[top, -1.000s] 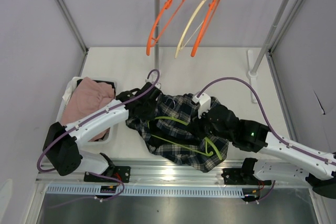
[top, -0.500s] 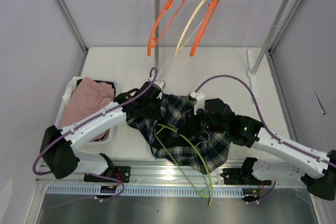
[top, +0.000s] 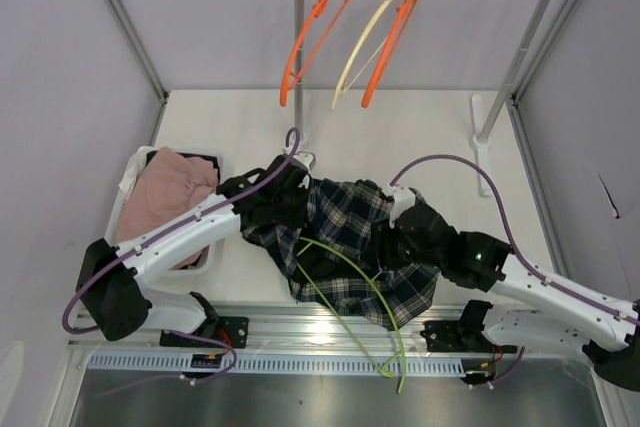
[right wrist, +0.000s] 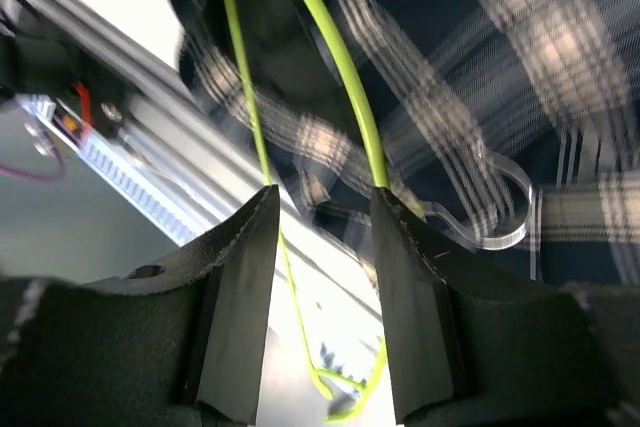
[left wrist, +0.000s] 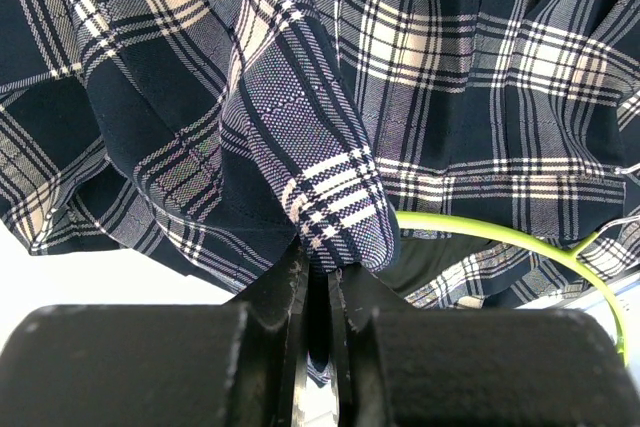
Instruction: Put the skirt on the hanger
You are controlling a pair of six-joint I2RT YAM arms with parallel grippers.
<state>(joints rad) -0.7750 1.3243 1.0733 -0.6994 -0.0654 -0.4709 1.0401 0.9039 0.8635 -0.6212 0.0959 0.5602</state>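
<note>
Top external: the skirt (top: 345, 217) is lying mid-frame on the table (top: 420, 137), with the hanger (top: 399, 362) trailing toward the bottom edge.

Left wrist: my left gripper (left wrist: 318, 272) is pinching a skirt fold tight.

Right wrist: my right gripper (right wrist: 322, 237) is standing parted and holding nothing, with hanger wire showing between its fingers.
</note>
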